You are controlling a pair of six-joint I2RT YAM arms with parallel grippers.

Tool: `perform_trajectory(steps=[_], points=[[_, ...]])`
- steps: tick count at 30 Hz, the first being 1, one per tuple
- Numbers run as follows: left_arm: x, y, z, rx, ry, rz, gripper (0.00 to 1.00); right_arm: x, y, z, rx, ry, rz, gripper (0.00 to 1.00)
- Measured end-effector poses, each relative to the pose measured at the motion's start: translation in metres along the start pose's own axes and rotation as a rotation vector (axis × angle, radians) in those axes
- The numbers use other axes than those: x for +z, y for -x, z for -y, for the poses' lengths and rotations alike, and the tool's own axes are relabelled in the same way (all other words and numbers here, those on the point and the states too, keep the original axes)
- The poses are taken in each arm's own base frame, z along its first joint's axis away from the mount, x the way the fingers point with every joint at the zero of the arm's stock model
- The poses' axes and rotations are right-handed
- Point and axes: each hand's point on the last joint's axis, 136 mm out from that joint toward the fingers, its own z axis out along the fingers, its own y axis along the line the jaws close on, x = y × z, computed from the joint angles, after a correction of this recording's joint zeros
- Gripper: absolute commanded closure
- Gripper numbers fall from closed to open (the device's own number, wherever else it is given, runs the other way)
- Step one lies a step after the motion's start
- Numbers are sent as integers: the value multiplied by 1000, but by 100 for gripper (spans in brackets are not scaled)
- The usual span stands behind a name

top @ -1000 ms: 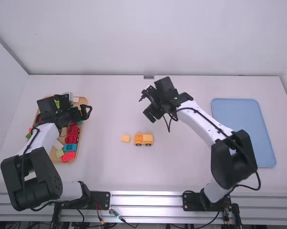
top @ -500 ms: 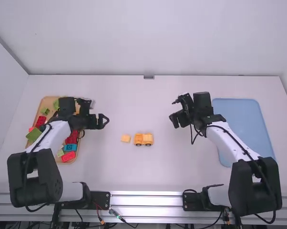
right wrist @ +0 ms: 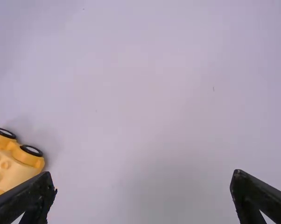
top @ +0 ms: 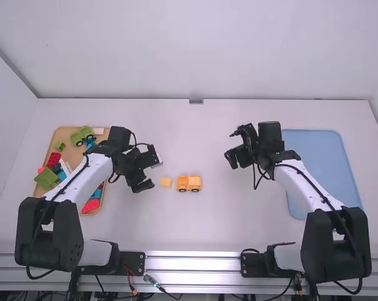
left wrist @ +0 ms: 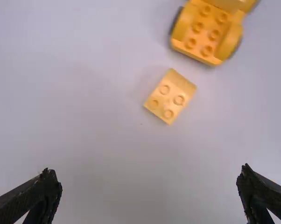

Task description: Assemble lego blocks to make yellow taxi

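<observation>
Left of yellow car (top: 189,183): yellow block (top: 166,182); left end effector (top: 154,174), fingers apart. Right of car: right end effector (top: 232,160), likewise.

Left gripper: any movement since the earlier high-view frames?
Yes. In the high view the left gripper has moved right and nearer the camera, away from the tray and up to the left of the small yellow block.

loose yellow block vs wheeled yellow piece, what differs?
- Size: the loose block is clearly smaller than the wheeled piece.
- Wheels: the wheeled piece has dark-tyred wheels; the loose block has none.
- Studs: the loose block shows four, the wheeled piece at least six.

Shared: both yellow-orange, on the table, studs up.
</observation>
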Motion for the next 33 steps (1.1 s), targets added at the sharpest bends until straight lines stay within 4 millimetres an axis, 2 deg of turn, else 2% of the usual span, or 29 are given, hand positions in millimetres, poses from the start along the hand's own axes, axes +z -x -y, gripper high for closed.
perform_trajectory(steps=[6, 9, 12, 15, 18, 25, 33], points=[[-2, 35, -1, 232, 33, -7, 1, 0, 0, 0, 2, 0, 0, 1], [9, 44, 0, 305, 24, -44, 1, 0, 0, 0, 1, 0, 0, 1], [31, 38, 7, 340, -26, -116, 1, 0, 0, 0, 3, 0, 0, 1], [57, 22, 16, 343, -101, -192, 1, 0, 0, 0, -1, 0, -1, 1], [69, 15, 16, 334, -149, -235, 1, 0, 0, 0, -2, 0, -1, 1], [75, 23, 9, 333, -154, -226, 2, 0, 0, 0, -5, 0, -1, 1], [77, 19, 12, 329, -165, -230, 7, 0, 0, 0, -9, 0, -1, 1]])
